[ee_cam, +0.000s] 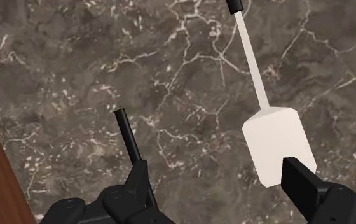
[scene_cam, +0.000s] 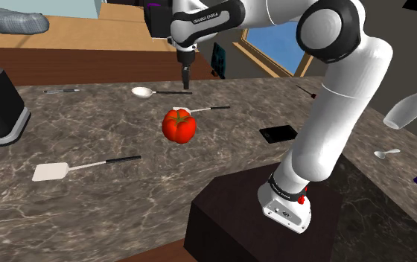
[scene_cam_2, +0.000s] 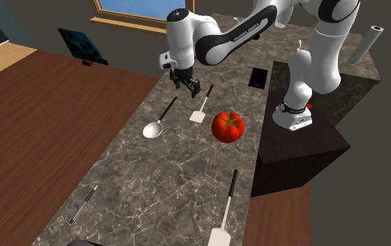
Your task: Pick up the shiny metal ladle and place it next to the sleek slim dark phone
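I see my jaws spread open above the desk (scene_cam_2: 173, 182), gripping nothing, one ladle (scene_cam_2: 152, 130) lying flat with its dark handle end just beside them, two white spatulas, one (scene_cam_2: 200, 112) right below them, the other (scene_cam_2: 223, 223) well apart, one red tomato (scene_cam_2: 227, 126) near, one dark phone (scene_cam_2: 257, 77) well apart.

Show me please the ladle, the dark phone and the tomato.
ladle (scene_cam_2: 152, 130), second exterior view, on its pale bowl.
dark phone (scene_cam: 278, 134), shoulder view, middle of its flat face.
tomato (scene_cam: 178, 125), shoulder view, middle of its red body.
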Controlling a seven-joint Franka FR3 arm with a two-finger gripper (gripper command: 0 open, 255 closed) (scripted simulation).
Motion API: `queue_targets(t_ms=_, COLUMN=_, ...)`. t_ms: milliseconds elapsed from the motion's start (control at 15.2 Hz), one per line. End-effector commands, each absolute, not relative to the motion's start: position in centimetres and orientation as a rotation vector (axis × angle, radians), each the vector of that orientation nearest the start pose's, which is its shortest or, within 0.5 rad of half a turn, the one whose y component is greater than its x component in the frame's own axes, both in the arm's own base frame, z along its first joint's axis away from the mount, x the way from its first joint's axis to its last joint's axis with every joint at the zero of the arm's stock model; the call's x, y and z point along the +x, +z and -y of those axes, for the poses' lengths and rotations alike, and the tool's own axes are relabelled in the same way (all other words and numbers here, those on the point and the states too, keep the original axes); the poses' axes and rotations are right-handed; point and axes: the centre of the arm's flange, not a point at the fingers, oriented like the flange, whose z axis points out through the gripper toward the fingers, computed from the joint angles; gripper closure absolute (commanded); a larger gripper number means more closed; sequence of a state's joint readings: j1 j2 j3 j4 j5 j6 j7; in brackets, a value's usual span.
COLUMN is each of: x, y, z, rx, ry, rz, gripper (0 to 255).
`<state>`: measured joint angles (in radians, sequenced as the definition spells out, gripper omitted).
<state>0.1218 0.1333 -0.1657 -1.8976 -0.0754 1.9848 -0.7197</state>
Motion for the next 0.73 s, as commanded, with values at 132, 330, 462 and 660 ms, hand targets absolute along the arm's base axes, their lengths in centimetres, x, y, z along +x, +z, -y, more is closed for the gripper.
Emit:
queue_targets(t_ms=132, x=63.2, y=40.5, z=1.0, rx=-2.959, ry=0.105, rz=1.311, gripper=0)
queue_targets(t_ms=330, x=66.3, y=38.8, z=-0.3, rx=-2.916, ry=0.094, rz=1.455, gripper=0)
queue_targets(t_ms=462, x=68.3, y=37.7, z=-1.4, rx=-2.882, ry=0.086, rz=1.551, gripper=0)
queue_targets(t_ms=660, x=69.0, y=36.2, z=-1.6, rx=-2.870, ry=0.083, rz=1.585, gripper=0)
